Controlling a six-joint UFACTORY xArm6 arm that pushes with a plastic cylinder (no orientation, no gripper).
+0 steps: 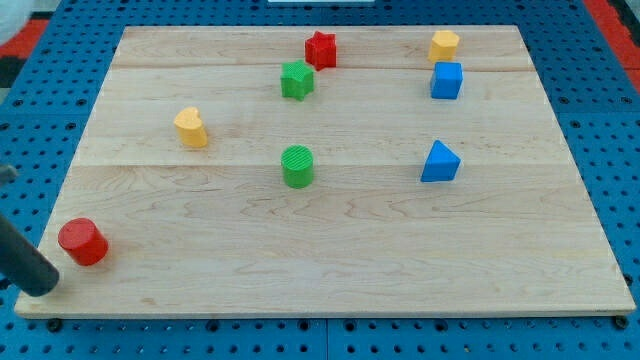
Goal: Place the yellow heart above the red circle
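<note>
The yellow heart (191, 127) lies on the wooden board (330, 250) at the view's left, upper middle. The red circle (82, 241) sits near the board's bottom left corner, well below and to the left of the heart. My tip (42, 288) is at the bottom left corner, just left of and below the red circle, a small gap apart from it. The dark rod runs up and off the view's left edge.
A red star (320, 49) and a green star-like block (297, 80) sit at the top middle. A green circle (297, 166) is at the centre. A yellow block (444, 45), a blue cube (446, 80) and a blue triangle (440, 162) are at the right.
</note>
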